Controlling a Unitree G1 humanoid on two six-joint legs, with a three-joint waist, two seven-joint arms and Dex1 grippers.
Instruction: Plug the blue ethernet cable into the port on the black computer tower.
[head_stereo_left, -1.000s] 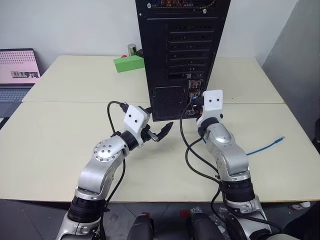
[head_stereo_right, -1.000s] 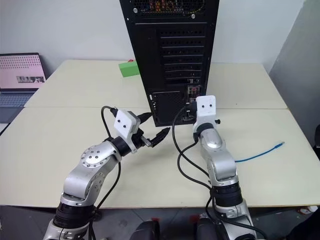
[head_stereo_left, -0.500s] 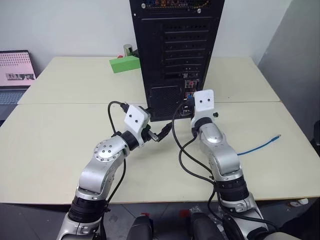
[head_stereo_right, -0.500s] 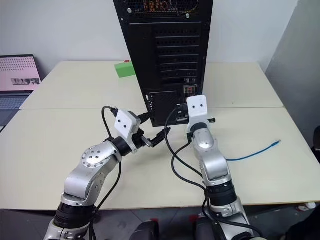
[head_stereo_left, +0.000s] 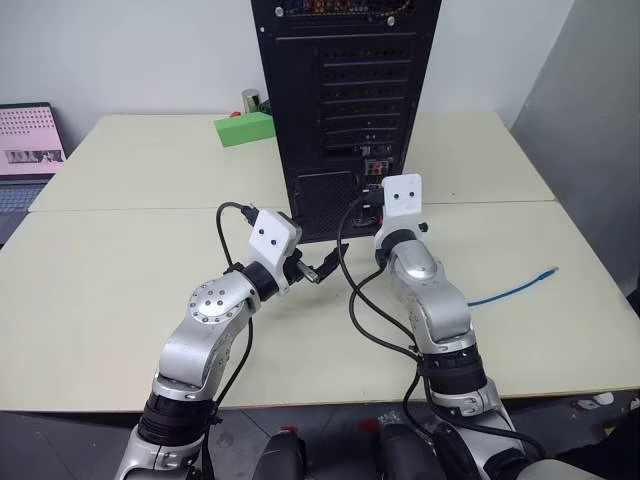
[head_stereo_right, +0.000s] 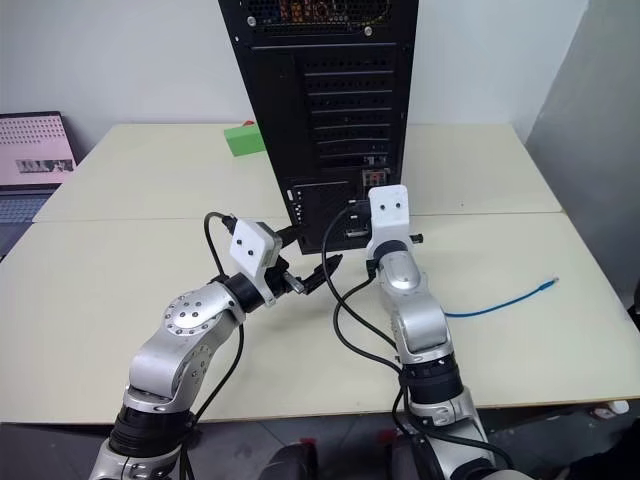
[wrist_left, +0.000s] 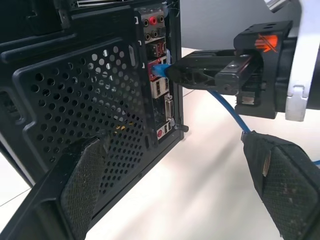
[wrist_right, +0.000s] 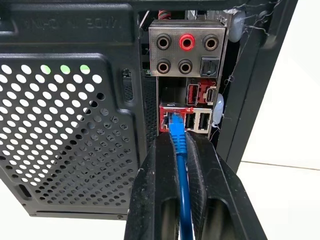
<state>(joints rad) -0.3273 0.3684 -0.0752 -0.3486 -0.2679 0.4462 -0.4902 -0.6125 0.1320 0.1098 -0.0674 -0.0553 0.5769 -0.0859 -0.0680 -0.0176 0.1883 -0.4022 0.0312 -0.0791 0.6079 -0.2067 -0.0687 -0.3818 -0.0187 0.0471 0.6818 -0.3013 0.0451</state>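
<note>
Pretty tight at the back of the black computer tower: the right gripper sits right up against the port strip, pinching the blue ethernet cable. The plug looks maybe seated. The table either side is open, green block well behind.

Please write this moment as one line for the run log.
right gripper: shut on blue ethernet cable | plug at red port of black computer tower | left gripper: open, idle
</note>
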